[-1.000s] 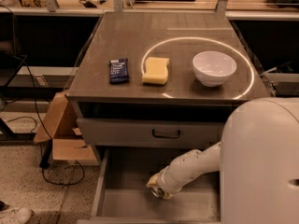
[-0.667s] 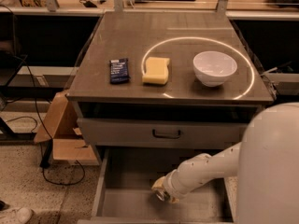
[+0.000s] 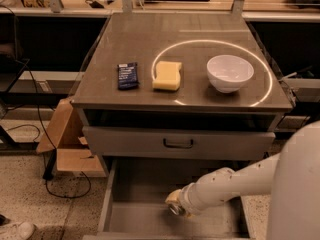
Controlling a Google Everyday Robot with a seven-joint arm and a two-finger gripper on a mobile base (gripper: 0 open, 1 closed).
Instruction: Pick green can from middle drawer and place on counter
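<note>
The middle drawer is pulled out at the bottom of the cabinet, showing a bare grey floor and low side walls. My white arm reaches into it from the lower right. The gripper hangs low over the drawer floor, near the middle and towards the front. Its pale tip points left and down. The green can is held in the gripper; only its round silver end shows. The counter is the flat grey-brown cabinet top above, with a bright ring of light on it.
A dark blue snack packet, a yellow sponge and a white bowl stand in a row on the counter. A shut grey drawer front with a dark handle sits above the open drawer. A cardboard box and cables lie on the floor at left.
My arm has shifted right and the gripper has risen slightly and moved towards the drawer's front. Nothing on the counter has moved.
</note>
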